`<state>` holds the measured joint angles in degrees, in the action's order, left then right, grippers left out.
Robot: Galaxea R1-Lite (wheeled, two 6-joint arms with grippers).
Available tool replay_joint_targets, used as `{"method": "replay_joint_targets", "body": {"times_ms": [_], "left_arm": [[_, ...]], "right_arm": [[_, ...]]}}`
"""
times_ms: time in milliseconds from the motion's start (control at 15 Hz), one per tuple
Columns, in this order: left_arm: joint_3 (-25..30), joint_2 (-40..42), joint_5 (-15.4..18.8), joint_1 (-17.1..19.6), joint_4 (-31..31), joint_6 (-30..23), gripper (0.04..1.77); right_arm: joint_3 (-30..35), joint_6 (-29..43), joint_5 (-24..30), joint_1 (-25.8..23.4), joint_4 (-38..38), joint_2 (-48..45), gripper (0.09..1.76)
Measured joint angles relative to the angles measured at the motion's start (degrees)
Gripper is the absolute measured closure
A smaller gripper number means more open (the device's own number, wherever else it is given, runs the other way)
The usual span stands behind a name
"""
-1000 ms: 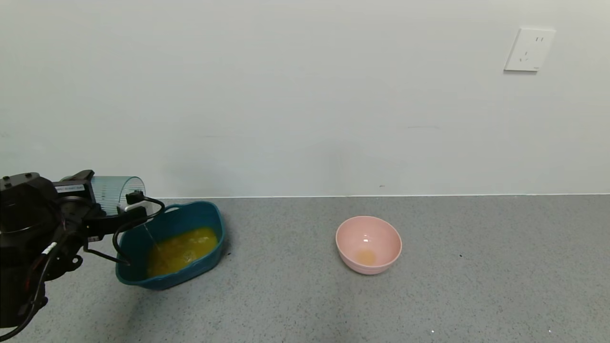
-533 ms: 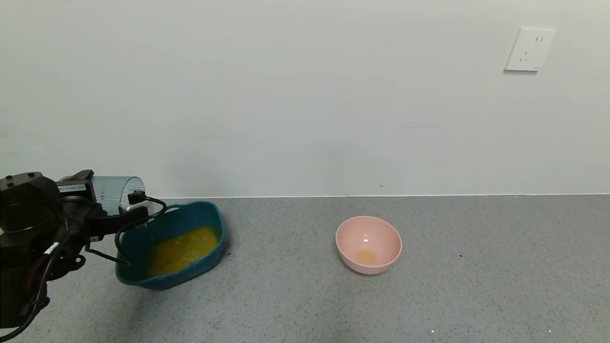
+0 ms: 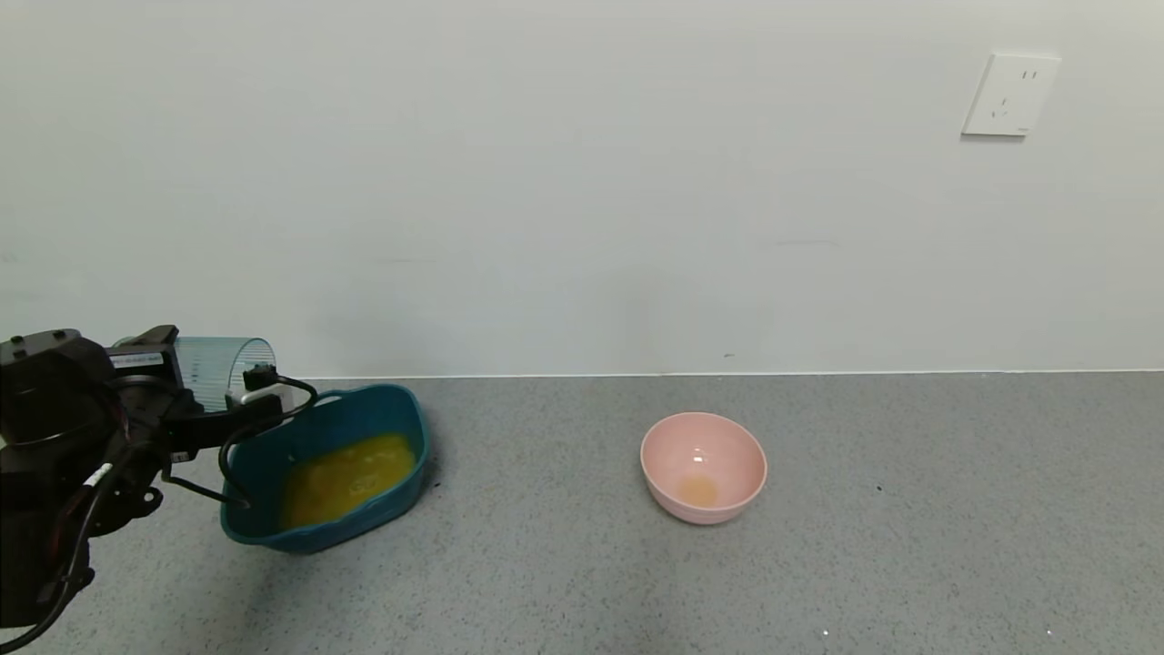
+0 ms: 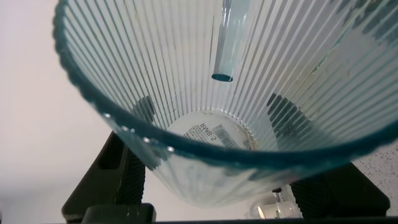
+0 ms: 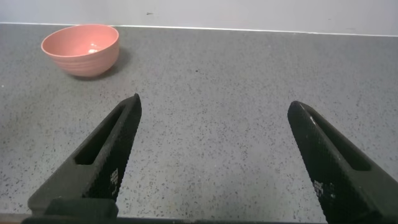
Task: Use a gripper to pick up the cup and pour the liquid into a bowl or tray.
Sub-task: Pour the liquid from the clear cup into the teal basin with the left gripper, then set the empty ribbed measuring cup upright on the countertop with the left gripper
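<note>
From the head camera, my left gripper (image 3: 214, 396) is at the left edge of the counter (image 3: 818, 546), clamped on the cup (image 3: 223, 368), which lies tipped on its side with its mouth over the near end of the teal tub (image 3: 414, 441). The orange liquid (image 3: 350, 473) pools in the tub's floor, and I see no stream falling from the cup. A pink bowl (image 3: 703, 467) stands well apart to the right with only a small orange trace at its bottom.

From my left wrist, I look straight into the cup (image 4: 211, 99): ribbed walls, bare bottom, nothing orange left beyond faint residue.

From my right wrist, my right gripper (image 5: 214, 155) hangs idle above the counter, fingers (image 5: 109, 146) wide apart, holding nothing.

I judge the pour done; what remains is righting the cup and setting it down.
</note>
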<state>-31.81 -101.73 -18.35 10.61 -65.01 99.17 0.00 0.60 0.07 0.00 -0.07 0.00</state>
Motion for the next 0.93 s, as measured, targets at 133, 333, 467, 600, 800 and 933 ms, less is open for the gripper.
{"method": "replay_joint_targets", "body": {"times_ms": [133,333,467,600,800,933], "left_arm": [[0.2,0.1,0.0,0.0,0.0,-0.3,0.53],[0.5,0.6,-0.1,-0.1,0.0,-1.6,0.53],[0.5,0.8,-0.3,-0.8,0.2,-4.6,0.53],[0.0,1.1,-0.7,-2.5,0.7,-8.7,0.53],[-0.4,1.6,-0.9,-5.8,2.6,-17.1,0.53],[-0.2,2.2,-0.9,-7.9,5.8,-22.7,0.53]], "right_arm": [[0.0,0.0,0.0,0.0,0.0,0.0,0.14],[0.0,0.0,0.0,0.0,0.0,0.0,0.14],[0.0,0.0,0.0,0.0,0.0,0.0,0.14],[0.0,0.0,0.0,0.0,0.0,0.0,0.14],[0.0,0.0,0.0,0.0,0.0,0.0,0.14],[0.0,0.0,0.0,0.0,0.0,0.0,0.14]]}}
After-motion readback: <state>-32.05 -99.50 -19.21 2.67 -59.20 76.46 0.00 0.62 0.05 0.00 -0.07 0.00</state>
